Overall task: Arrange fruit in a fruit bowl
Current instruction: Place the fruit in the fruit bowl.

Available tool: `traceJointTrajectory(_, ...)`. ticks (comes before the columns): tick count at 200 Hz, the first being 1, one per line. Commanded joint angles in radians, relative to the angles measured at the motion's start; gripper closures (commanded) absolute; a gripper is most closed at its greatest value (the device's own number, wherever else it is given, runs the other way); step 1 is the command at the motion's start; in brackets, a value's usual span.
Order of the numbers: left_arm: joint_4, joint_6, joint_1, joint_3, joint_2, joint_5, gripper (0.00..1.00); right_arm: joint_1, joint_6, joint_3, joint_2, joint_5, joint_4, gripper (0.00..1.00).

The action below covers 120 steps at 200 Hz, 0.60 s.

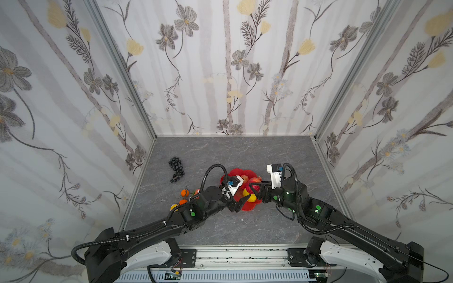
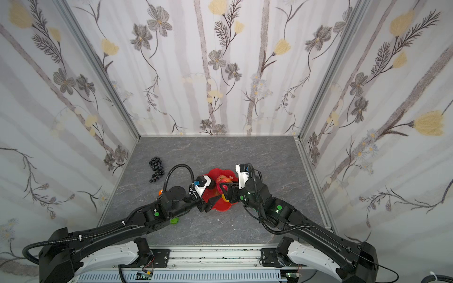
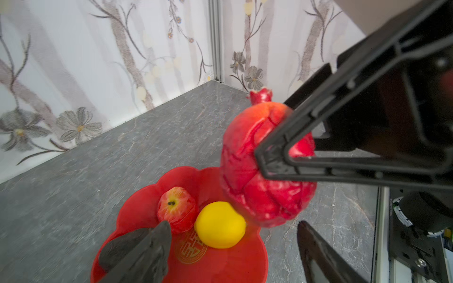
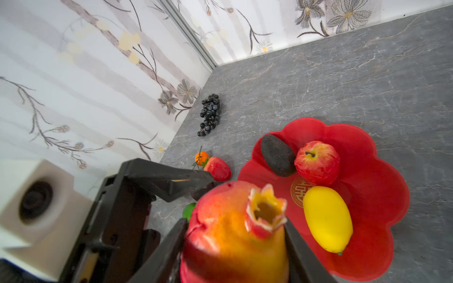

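Note:
The red scalloped fruit bowl [image 4: 382, 186] [image 1: 241, 172] holds a dark avocado [image 4: 277, 155], a red apple [image 4: 316, 161] [image 3: 176, 208] and a yellow lemon [image 4: 327, 218] [image 3: 219, 224]. My right gripper [image 4: 235, 235] [image 1: 253, 190] is shut on the bumpy red fruit [image 4: 230, 232] [image 3: 245, 176], held in the air over the bowl's edge. My left gripper [image 3: 232, 225] [image 1: 241, 202] hangs open just above the bowl beside that fruit, with nothing between its fingers. Its jaws stand wide, either side of the lemon below.
On the grey table left of the bowl lie a black grape bunch [image 1: 176, 169] [image 4: 209, 115], a strawberry [image 4: 218, 167], oranges [image 1: 185, 192] [image 4: 201, 158] and a green lime [image 2: 174, 220]. Patterned walls close the table on three sides. The two arms nearly meet over the bowl.

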<state>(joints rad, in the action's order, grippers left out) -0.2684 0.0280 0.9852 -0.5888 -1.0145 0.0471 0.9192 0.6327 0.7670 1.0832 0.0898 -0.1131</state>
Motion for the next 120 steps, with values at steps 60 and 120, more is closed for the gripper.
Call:
traceJointTrajectory(60, 0.291, -0.201, -0.139, 0.132, 0.324, 0.494, 0.07, 0.111, -0.216, 0.106, 0.204, 0.215, -0.05, 0.45)
traceJointTrajectory(120, 0.389, -0.209, -0.207, 0.214, 0.548, 0.688, 0.05, 0.156, -0.318, 0.257, 0.452, 0.252, -0.108, 0.46)
